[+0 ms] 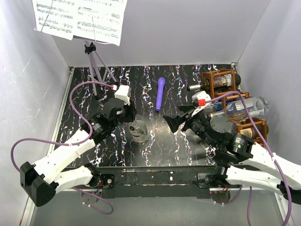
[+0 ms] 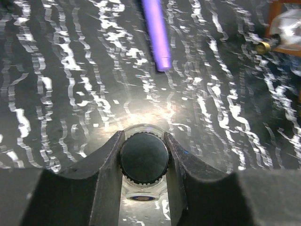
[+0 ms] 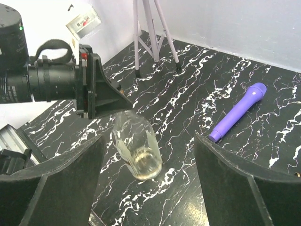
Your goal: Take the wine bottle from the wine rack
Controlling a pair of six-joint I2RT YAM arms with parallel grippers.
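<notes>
Left fingers clamp the bottle by its cap, bottle hanging tilted over the bench; right fingers spread wide, empty.

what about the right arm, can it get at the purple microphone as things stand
Probably yes. The right hand is open and holds nothing, and the purple microphone lies flat on bare table close by. The clear bottle gripped by the left hand is off to one side, not between them.

Reddish-brown wine rack is parked at the counter's right edge; dark wine bottle is laid in its far cell.
</notes>
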